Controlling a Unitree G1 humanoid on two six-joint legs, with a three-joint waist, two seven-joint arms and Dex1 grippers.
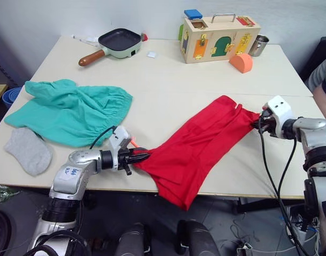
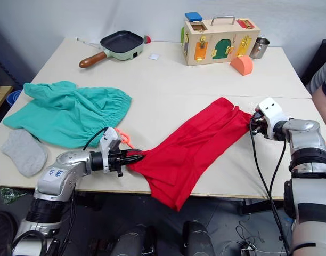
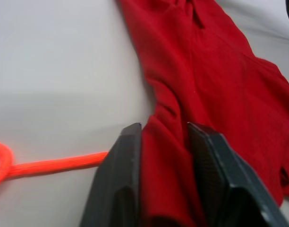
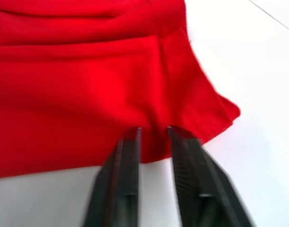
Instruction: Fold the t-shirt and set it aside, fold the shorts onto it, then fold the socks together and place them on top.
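Stretching t-shirt (image 1: 197, 141) | left gripper (image 1: 144, 156) and right gripper (image 1: 257, 124) each opening at opposite edges | cloth limp, light; hem corners judged best holds.

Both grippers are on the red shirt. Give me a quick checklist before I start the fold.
1. left gripper clamped on the t-shirt: not ok, it is opening.
2. right gripper clamped on the shirt's other end: not ok, it is opening.
3. Shirt fully on the table: not ok, one part hangs over the near edge.
4. Shirt flat: not ok, bunched and stretched between the grippers.
5. Orange drawstring free of the left fingers: cannot tell, it lies right beside them.
6. shorts and sock apart from the shirt: ok.
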